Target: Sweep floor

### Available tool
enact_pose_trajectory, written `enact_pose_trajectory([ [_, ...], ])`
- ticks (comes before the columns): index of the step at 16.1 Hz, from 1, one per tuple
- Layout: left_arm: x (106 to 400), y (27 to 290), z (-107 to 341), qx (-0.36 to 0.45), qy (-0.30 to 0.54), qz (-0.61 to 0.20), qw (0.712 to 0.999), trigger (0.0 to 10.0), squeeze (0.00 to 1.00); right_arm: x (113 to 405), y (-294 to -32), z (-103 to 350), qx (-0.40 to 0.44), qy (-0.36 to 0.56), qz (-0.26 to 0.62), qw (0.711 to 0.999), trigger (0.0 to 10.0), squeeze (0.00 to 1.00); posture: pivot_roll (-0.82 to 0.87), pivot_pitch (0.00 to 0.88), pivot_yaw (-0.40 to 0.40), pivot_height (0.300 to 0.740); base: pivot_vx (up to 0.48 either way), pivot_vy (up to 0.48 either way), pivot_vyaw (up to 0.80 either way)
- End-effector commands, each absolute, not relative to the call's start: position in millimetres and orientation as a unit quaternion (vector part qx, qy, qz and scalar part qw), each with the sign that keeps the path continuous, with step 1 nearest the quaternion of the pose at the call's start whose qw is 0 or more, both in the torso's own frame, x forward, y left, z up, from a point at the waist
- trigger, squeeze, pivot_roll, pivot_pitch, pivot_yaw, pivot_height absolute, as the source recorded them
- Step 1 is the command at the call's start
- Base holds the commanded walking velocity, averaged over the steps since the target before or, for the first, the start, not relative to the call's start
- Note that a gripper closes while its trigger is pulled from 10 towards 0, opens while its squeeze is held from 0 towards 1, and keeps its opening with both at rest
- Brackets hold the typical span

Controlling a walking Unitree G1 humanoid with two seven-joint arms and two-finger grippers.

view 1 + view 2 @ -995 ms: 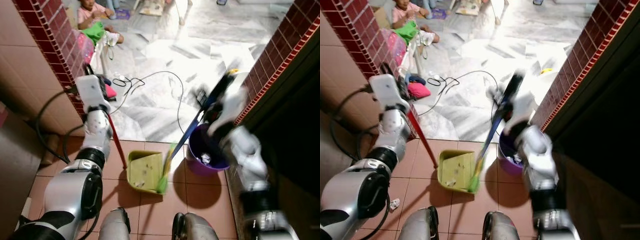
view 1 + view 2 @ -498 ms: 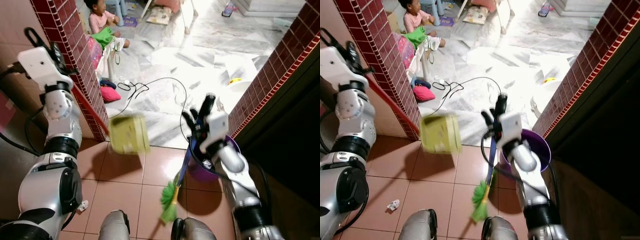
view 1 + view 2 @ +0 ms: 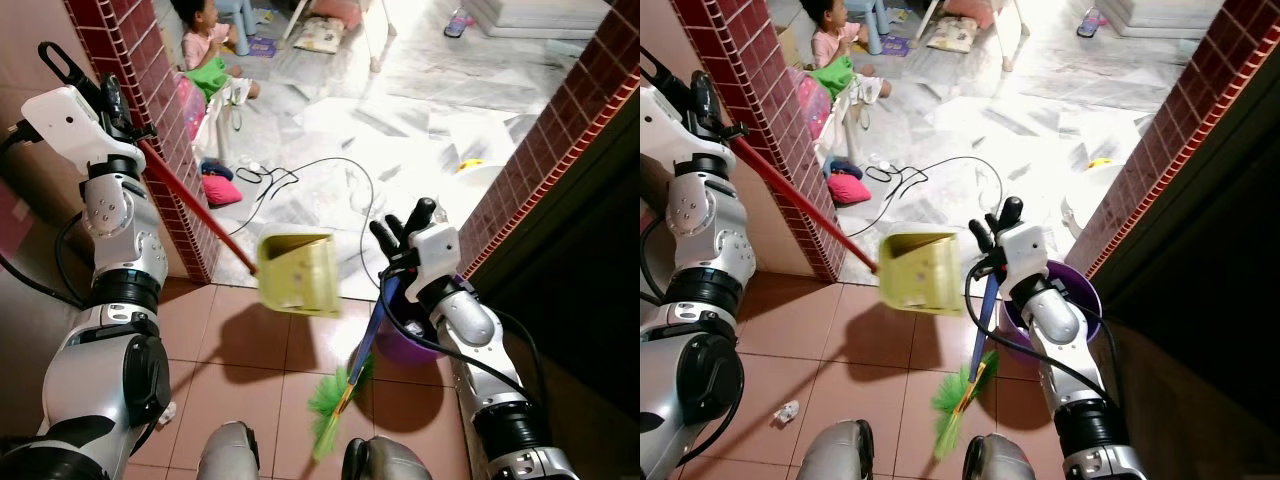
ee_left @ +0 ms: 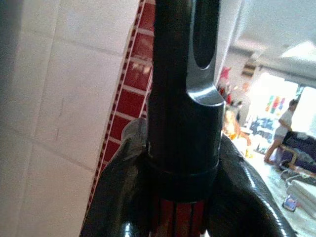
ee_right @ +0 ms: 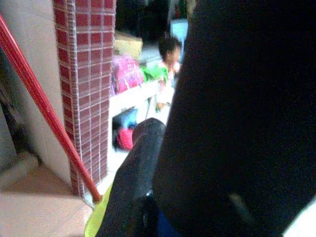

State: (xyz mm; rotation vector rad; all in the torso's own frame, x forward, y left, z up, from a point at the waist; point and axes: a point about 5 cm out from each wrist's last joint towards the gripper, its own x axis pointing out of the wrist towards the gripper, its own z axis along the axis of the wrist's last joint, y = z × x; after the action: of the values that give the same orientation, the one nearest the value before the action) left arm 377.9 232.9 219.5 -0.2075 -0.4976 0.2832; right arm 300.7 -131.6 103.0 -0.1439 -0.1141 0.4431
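Note:
My left gripper (image 3: 88, 78) is raised high beside the brick pillar, shut on the red handle (image 3: 190, 210) of a yellow-green dustpan (image 3: 297, 273). The dustpan hangs tilted in the air over the terracotta tiles. In the left wrist view the handle's black end (image 4: 182, 123) sits clamped between the fingers. My right gripper (image 3: 400, 232) is shut on the blue shaft (image 3: 368, 335) of a broom. Its green bristles (image 3: 328, 405) hang just above the floor near my feet. A small white scrap (image 3: 787, 408) lies on the tiles at the lower left.
A purple bin (image 3: 425, 348) stands against the right brick wall (image 3: 560, 130), under my right forearm. The brick pillar (image 3: 150, 90) is on the left. A black cable (image 3: 300, 165) and pink items (image 3: 222, 190) lie on the marble floor beyond. A person (image 3: 205, 40) sits at the back left.
The dustpan came off the floor and has swung to the right through the air, closer to the broom shaft. The broom head has moved slightly lower.

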Motion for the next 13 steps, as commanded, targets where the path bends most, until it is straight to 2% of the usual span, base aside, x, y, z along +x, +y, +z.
enact_pose_trajectory([
  [1, 382, 233, 232, -0.084, -0.243, 0.152, 0.954, 10.0, 0.00, 303, -134, 89, -0.076, -0.004, 0.200, 0.977, 10.0, 0.00, -0.12, 0.000, -0.024, 0.740, 0.000, 0.000, 0.00],
  [3, 383, 233, 215, -0.060, -0.191, 0.180, 0.963, 10.0, 0.00, 306, -138, 83, -0.087, 0.026, 0.182, 0.979, 10.0, 0.00, -0.12, 0.000, -0.020, 0.740, 0.000, 0.000, 0.00],
  [4, 382, 234, 206, -0.041, -0.164, 0.195, 0.966, 10.0, 0.00, 304, -138, 83, -0.064, 0.021, 0.191, 0.979, 10.0, 0.00, -0.11, 0.000, -0.018, 0.740, 0.000, 0.000, 0.00],
  [6, 379, 233, 202, -0.069, -0.159, 0.161, 0.972, 10.0, 0.00, 301, -141, 79, -0.061, 0.026, 0.172, 0.983, 10.0, 0.00, -0.09, 0.000, -0.018, 0.740, 0.000, 0.000, 0.00],
  [7, 379, 236, 200, -0.091, -0.149, 0.170, 0.970, 10.0, 0.00, 299, -141, 75, -0.054, 0.035, 0.168, 0.984, 10.0, 0.00, -0.08, 0.000, -0.024, 0.740, 0.000, 0.000, 0.00],
  [9, 382, 230, 207, -0.145, -0.129, 0.114, 0.974, 10.0, 0.00, 292, -148, 70, -0.059, 0.049, 0.161, 0.984, 10.0, 0.00, -0.06, 0.000, -0.048, 0.740, 0.000, 0.000, 0.00],
  [11, 381, 231, 203, -0.158, -0.097, 0.101, 0.977, 10.0, 0.00, 288, -150, 69, -0.035, 0.047, 0.186, 0.981, 10.0, 0.00, -0.05, 0.000, -0.062, 0.740, 0.000, 0.000, 0.00],
  [13, 376, 230, 199, -0.130, -0.076, 0.056, 0.987, 10.0, 0.00, 285, -155, 69, -0.044, 0.050, 0.193, 0.979, 10.0, 0.00, -0.04, 0.000, -0.070, 0.740, 0.000, 0.000, 0.00],
])
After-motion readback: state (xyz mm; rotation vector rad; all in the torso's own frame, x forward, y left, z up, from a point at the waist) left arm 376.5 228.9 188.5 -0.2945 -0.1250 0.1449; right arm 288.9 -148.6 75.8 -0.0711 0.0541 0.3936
